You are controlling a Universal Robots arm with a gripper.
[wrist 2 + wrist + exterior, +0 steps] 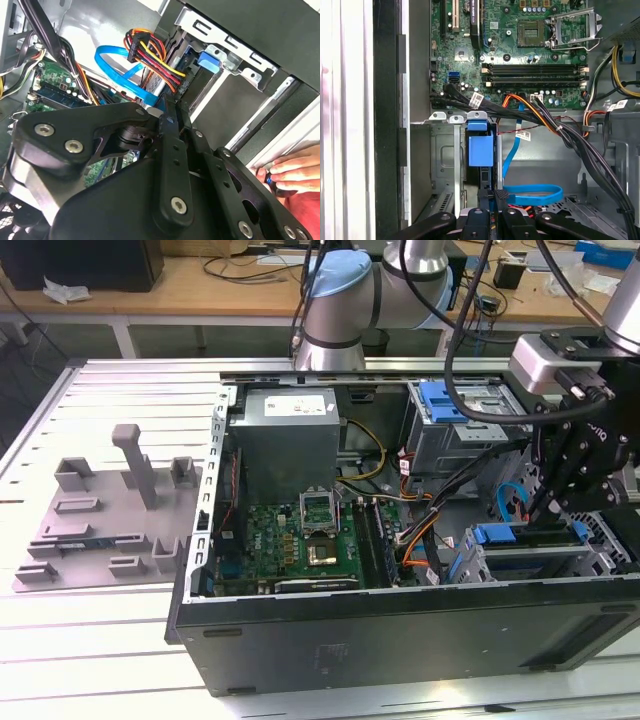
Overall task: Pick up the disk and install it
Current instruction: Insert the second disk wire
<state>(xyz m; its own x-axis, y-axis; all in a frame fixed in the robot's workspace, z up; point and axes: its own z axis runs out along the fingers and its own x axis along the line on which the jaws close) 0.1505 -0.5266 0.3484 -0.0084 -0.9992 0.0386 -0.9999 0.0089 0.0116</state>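
Observation:
The disk (481, 149) stands on edge in a slot of the metal drive cage (442, 150) at the front corner of the open computer case (400, 630). Its blue carrier (522, 535) shows along the top of the cage in the exterior view. My gripper (492, 196) comes down onto the disk's end, and its black fingers (170, 120) sit close together on either side of the disk's edge. In the second wrist view the carrier's blue tab (209, 61) lies beyond the fingers.
Blue data cable (532, 194) and bundled power wires (545, 122) run right beside the cage. A second cage with a blue latch piece (445, 400) sits at the case's back. A person's hand (292, 170) rests outside the case wall. A grey fixture (110, 510) lies at the exterior view's left.

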